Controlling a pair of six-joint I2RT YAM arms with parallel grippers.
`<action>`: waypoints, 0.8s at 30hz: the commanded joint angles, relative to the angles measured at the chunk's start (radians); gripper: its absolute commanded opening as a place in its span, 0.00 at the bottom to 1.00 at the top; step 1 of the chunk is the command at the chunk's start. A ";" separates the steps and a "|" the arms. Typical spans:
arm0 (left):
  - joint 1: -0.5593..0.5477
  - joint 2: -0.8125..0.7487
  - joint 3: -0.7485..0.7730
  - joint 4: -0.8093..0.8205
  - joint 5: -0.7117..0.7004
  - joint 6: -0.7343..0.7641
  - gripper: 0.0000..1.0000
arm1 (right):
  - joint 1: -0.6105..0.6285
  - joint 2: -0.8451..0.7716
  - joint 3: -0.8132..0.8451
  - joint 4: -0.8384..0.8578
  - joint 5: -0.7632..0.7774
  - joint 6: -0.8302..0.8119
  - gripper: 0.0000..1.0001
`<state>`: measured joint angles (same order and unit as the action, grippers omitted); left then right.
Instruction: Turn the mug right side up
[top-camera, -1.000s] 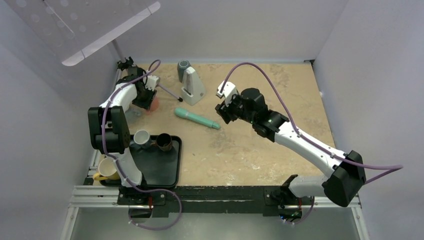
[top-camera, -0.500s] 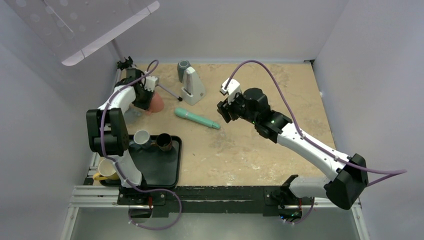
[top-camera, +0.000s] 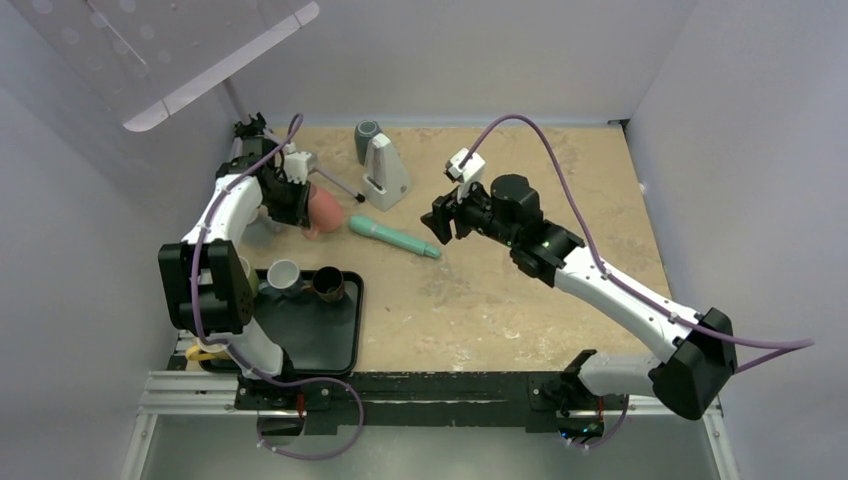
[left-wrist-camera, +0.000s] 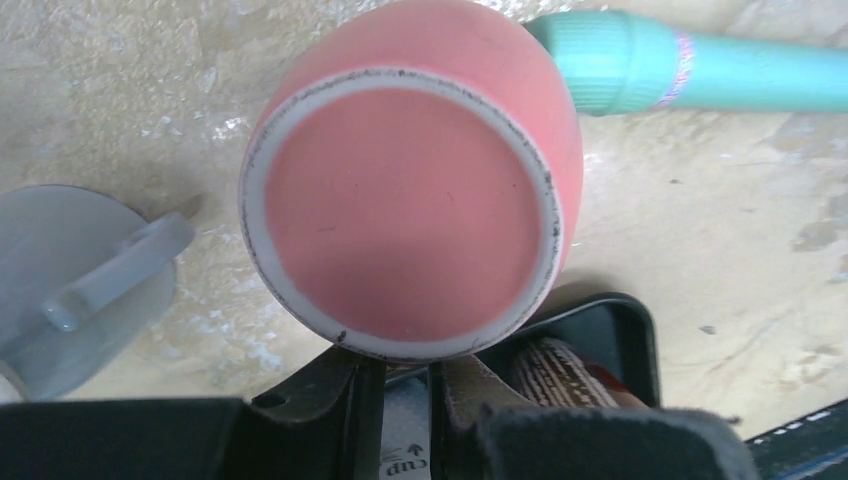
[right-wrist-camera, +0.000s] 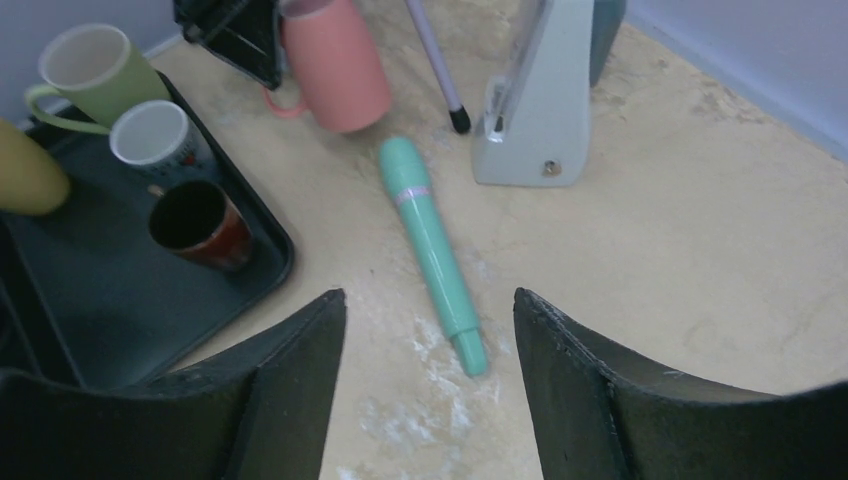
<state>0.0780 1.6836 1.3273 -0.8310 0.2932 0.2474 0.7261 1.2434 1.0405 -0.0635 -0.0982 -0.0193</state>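
Note:
The pink mug (top-camera: 323, 210) hangs tilted just above the table at the back left. Its flat base (left-wrist-camera: 410, 200) faces the left wrist camera. In the right wrist view the mug (right-wrist-camera: 335, 65) has its base up and its handle (right-wrist-camera: 283, 103) on the side of the left gripper. My left gripper (top-camera: 298, 203) is shut on the mug at the handle side, its fingers (left-wrist-camera: 350, 385) closed narrow under the base rim. My right gripper (top-camera: 440, 222) hovers open over the middle of the table, with nothing between its fingers (right-wrist-camera: 300, 350).
A teal pen-like tool (top-camera: 393, 237) lies just right of the mug. A grey-white stand (top-camera: 385, 172) with a thin rod is behind it. A black tray (top-camera: 330, 345) at the front left holds a white cup (top-camera: 283, 273) and a brown cup (top-camera: 328, 284). A grey lid-like piece (left-wrist-camera: 70, 270) lies left of the mug.
My left gripper has shut on the pink mug, lifted it and carried it right and a little forward, tilting it. The right gripper has shifted slightly up and to the left.

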 joint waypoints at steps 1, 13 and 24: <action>0.006 -0.102 0.072 0.014 0.139 -0.095 0.00 | -0.004 0.022 -0.002 0.184 -0.090 0.218 0.68; -0.070 -0.171 0.293 -0.095 0.414 -0.237 0.00 | -0.037 0.151 0.034 0.426 -0.229 0.523 0.89; -0.174 -0.150 0.397 -0.017 0.625 -0.459 0.00 | -0.107 0.337 0.116 0.748 -0.477 0.781 0.84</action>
<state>-0.0616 1.5700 1.6814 -0.9325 0.7692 -0.1112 0.6266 1.5631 1.1065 0.4534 -0.4740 0.6292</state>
